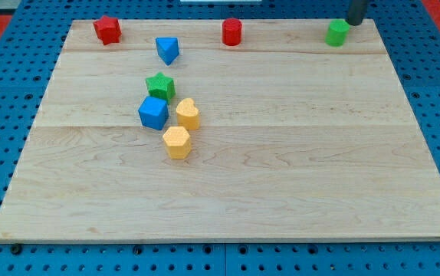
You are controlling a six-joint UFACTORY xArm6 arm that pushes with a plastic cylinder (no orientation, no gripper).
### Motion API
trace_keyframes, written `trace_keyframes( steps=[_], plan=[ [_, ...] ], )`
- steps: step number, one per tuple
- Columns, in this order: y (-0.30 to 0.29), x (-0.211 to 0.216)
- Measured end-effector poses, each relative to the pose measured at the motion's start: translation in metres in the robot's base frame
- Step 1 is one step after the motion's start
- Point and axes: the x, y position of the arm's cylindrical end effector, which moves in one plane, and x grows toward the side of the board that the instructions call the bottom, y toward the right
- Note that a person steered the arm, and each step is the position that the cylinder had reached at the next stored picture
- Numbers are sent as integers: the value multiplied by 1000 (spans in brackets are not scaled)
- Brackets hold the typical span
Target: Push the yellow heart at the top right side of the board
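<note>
The yellow heart (188, 113) lies left of the board's middle, just right of the blue cube (152, 113) and above the yellow hexagon (176, 142). The green star (160, 85) sits just above the blue cube. My tip (353, 23) is at the view's top right, at the board's far edge, touching or just right of the green block (337, 33). The tip is far from the yellow heart, to its upper right.
A red star-like block (107, 30) sits at the top left corner. A blue triangular block (167, 50) lies below and right of it. A red cylinder (231, 32) stands at the top middle. The wooden board (297, 169) rests on a blue pegboard.
</note>
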Motion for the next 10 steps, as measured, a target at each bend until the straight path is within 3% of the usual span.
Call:
trace_keyframes(
  steps=[2, 3, 4, 5, 6, 8, 9, 10],
  plan=[
    [-125, 174],
    [-107, 165],
    [-189, 202],
    [-231, 262],
    [-270, 267],
    [-281, 201],
    [-301, 189],
    [-284, 162]
  ],
)
